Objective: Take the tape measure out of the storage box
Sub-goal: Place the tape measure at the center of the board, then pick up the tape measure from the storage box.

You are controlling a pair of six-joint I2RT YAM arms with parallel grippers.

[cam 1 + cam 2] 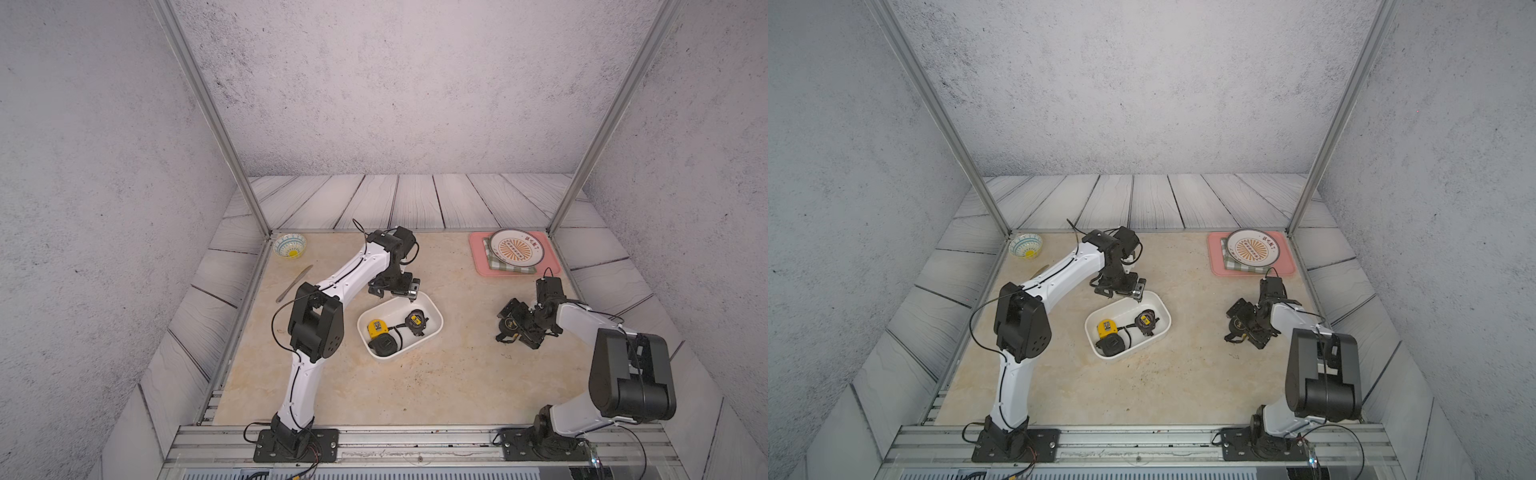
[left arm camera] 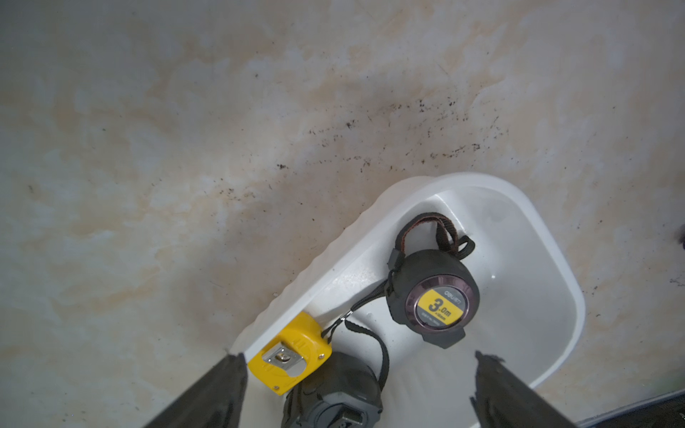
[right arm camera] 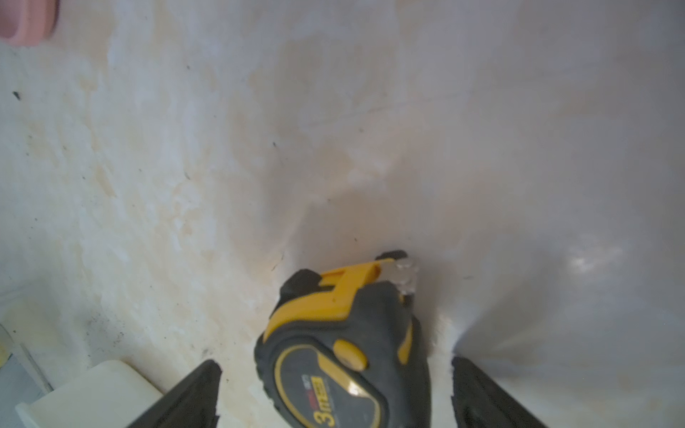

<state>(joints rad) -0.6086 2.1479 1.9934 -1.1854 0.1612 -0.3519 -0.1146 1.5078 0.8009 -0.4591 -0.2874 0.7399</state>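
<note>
On the beige marbled tabletop (image 1: 415, 386), near side: black-and-yellow rubber-cased tape measure (image 3: 326, 326), out of the box, loose between the spread fingers of the right gripper (image 3: 335, 363). Beside it, the shallow white plastic storage box (image 2: 537, 296) holds three more: yellow plastic tape (image 2: 289, 355), dark grey tape (image 2: 333, 392), round black tape (image 2: 432, 296). Farther back, the left gripper (image 2: 359, 356) hangs over them, spread and empty. Probably dense, rigid, grippy. Pinch the flat sides, skip the wrist straps (image 2: 426, 226).
</note>
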